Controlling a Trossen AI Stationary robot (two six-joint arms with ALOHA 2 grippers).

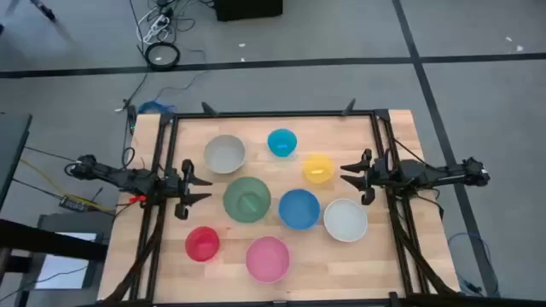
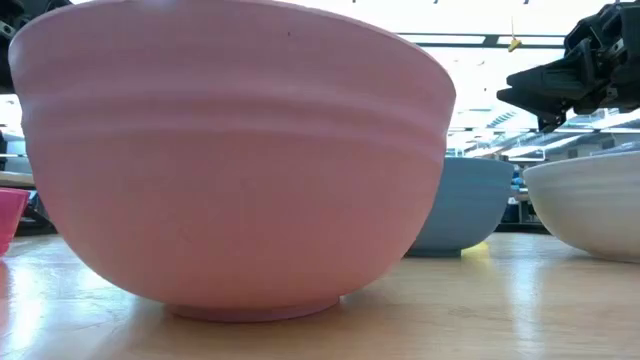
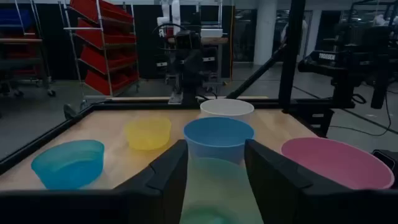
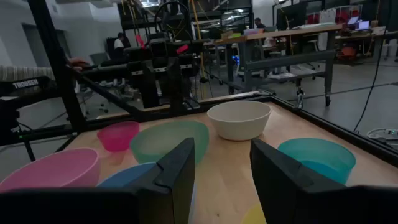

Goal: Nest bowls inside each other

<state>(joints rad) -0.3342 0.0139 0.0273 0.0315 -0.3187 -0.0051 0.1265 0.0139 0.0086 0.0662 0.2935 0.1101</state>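
Eight bowls stand apart on their bases on the wooden table: grey-beige (image 1: 224, 153), cyan (image 1: 281, 141), yellow (image 1: 318, 168), green (image 1: 247, 199), blue (image 1: 299, 209), white (image 1: 345, 219), red (image 1: 202, 243) and pink (image 1: 268, 258). None sits inside another. My left gripper (image 1: 207, 188) hovers open at the table's left, just left of the green bowl (image 3: 214, 186), which shows through its finger gap. My right gripper (image 1: 343, 175) hovers open at the table's right, beside the yellow bowl and above the white one. Both hold nothing.
A black frame (image 1: 273, 114) runs along the table's far edge and down both sides, where the arms are mounted. In the low view the pink bowl (image 2: 235, 160) fills most of the picture, with the blue (image 2: 465, 205) and white (image 2: 585, 210) bowls behind it.
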